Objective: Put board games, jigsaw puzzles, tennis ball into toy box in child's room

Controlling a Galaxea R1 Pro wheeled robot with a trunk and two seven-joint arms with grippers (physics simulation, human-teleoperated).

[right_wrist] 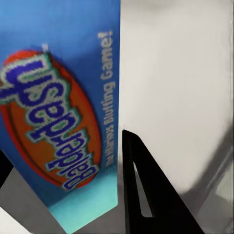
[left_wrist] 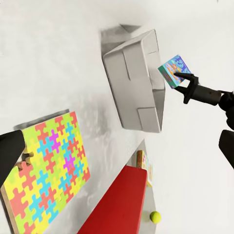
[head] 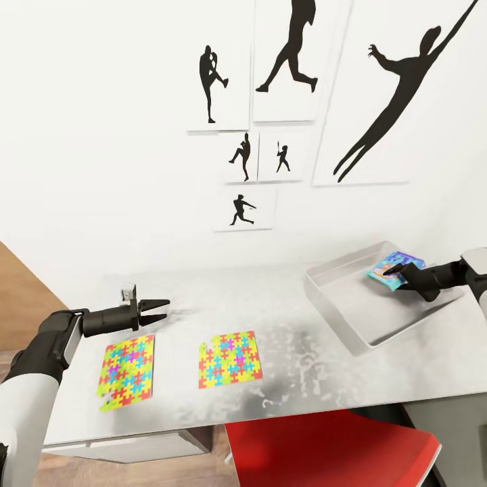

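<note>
1. 2 jigsaw puzzles (head: pixel 127 372) (head: pixel 230 359) flat on bench (head: pixel 284 304).
2. Right tool (head: pixel 396 273) pinching board game (head: pixel 391 269) over toy box (head: pixel 338 304).
3. Left tool (head: pixel 159 310) spread, above bench near puzzles.

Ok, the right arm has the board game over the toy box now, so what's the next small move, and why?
Probably lower it a little and open the right gripper. The board game is pinched at its edge above the toy box, inside its walls, so it should land in the box. The two jigsaw puzzles wait on the table near the left gripper.
</note>
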